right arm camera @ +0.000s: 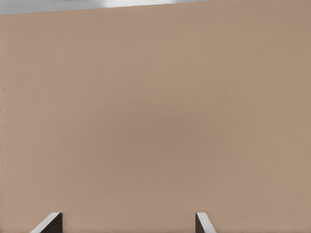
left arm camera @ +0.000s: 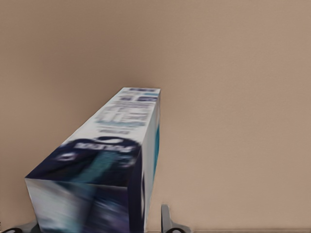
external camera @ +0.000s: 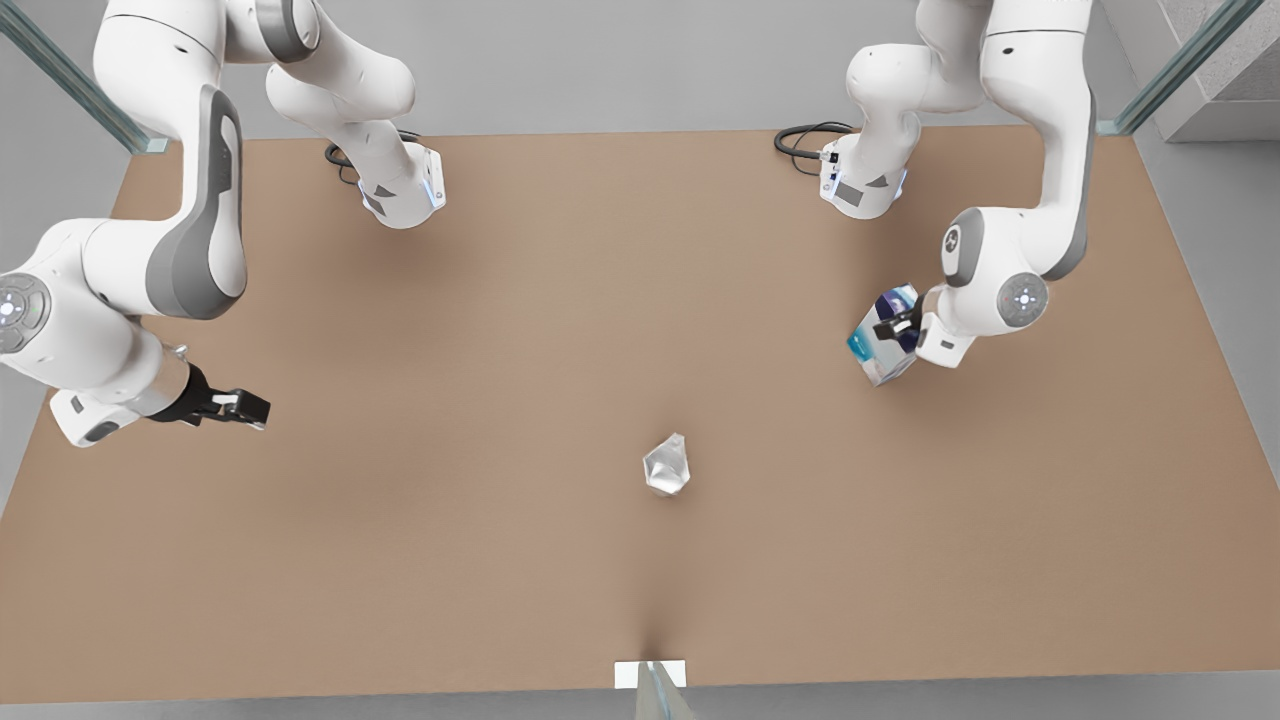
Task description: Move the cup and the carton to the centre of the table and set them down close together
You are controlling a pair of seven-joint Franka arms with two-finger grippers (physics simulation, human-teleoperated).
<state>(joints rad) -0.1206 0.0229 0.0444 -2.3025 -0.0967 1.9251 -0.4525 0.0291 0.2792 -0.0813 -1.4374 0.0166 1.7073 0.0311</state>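
We are holding the carton [external camera: 884, 335] in the left gripper [external camera: 897, 327], which is sitting at the front view's right; its fingers are closing on the box's sides, and the carton is hanging tilted, apparently clear of the table [external camera: 500, 560], with a soft shadow lying beneath it. In the left wrist view the carton [left arm camera: 104, 165] is reaching away from the gripper [left arm camera: 92, 228], its dark blue, white and teal printed face turning toward the camera, and one finger [left arm camera: 166, 219] is showing just beside its near corner, with another dark tip at its opposite side. The cup [external camera: 667, 466] is standing on the table well apart from the left gripper, lying toward the white tag [external camera: 650, 673] at the table's near edge, and nothing is touching it. We are keeping the right gripper [external camera: 243, 407] at the front view's left, hovering over bare tabletop far from both the cup and the carton; it is waiting there. In the right wrist view the right gripper [right arm camera: 127, 224] is showing its two fingertips [right arm camera: 48, 223] spread wide apart with plain table [right arm camera: 155, 121] between them and nothing in its grasp
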